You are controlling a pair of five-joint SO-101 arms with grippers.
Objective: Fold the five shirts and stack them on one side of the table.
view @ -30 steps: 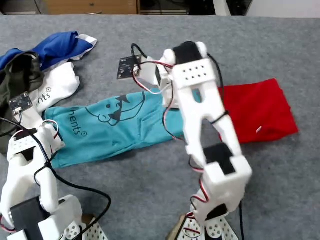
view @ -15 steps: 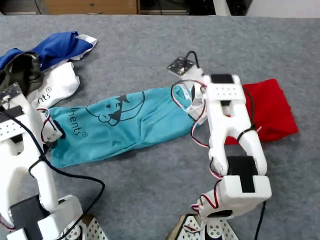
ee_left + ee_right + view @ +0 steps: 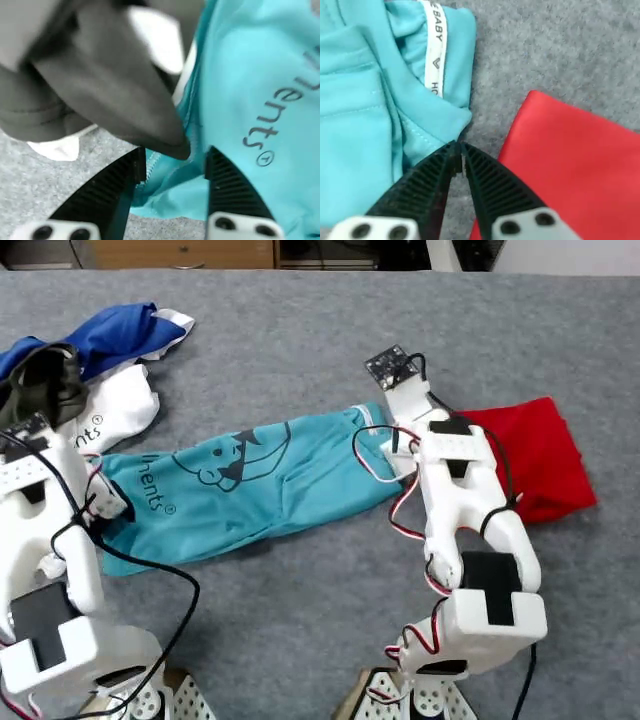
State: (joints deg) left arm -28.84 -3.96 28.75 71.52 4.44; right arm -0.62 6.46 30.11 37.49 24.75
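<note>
Roughly across the middle of the grey table [image 3: 300, 340] in the high view lies the teal shirt [image 3: 250, 490]. Its long axis runs from lower left up to the right, and its collar end, with a white neck label [image 3: 436, 45], points toward the folded red shirt [image 3: 530, 455] at the right. The two shirts lie just beside each other with a strip of table between them.

The right gripper [image 3: 459, 150] has its jaws together, tips at the corner of the teal collar; I cannot tell whether any cloth is pinched. The left gripper [image 3: 175, 155] stands at the shirt's lower-left end, jaws apart, with the teal edge between them.

At upper left a blue shirt [image 3: 120, 330], a white shirt [image 3: 115, 410] and a dark shirt [image 3: 45, 390] lie bunched together, unfolded.
</note>
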